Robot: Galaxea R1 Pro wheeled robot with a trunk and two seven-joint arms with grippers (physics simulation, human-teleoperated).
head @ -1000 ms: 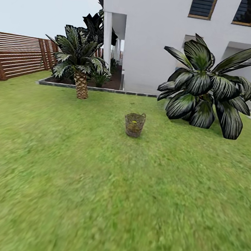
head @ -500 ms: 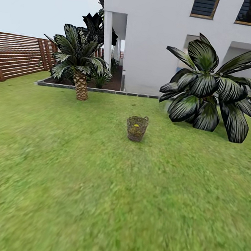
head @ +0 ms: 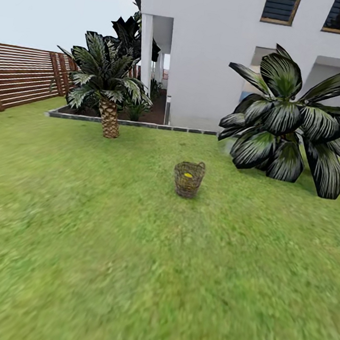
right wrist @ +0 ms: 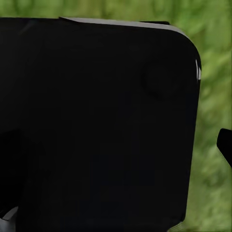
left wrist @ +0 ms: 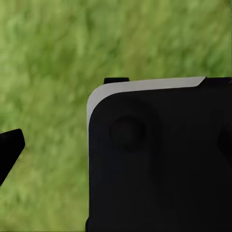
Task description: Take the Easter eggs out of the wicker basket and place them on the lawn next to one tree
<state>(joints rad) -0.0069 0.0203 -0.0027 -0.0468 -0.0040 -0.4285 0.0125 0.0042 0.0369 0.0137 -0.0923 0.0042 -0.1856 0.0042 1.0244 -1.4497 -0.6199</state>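
Note:
The wicker basket stands upright on the lawn some way ahead of me, near the middle of the head view. Inside it a patch of yellow shows, one Easter egg; I cannot tell how many lie there. The tree is in view at the back left. In the left wrist view a black pointed tip sticks in at the edge beside a black rounded body panel, over grass. The right wrist view has a similar black tip beside a large black panel. Neither view shows how the jaws stand.
A short palm with a scaly trunk grows at the back left by a grey-kerbed planting bed. A big dark-leaved bush sits right of the basket. Behind are a white house and a brown slat fence.
The whole head picture has shifted: the camera has come closer, so the basket, palm and bush look larger and lower. Nothing on the lawn has moved.

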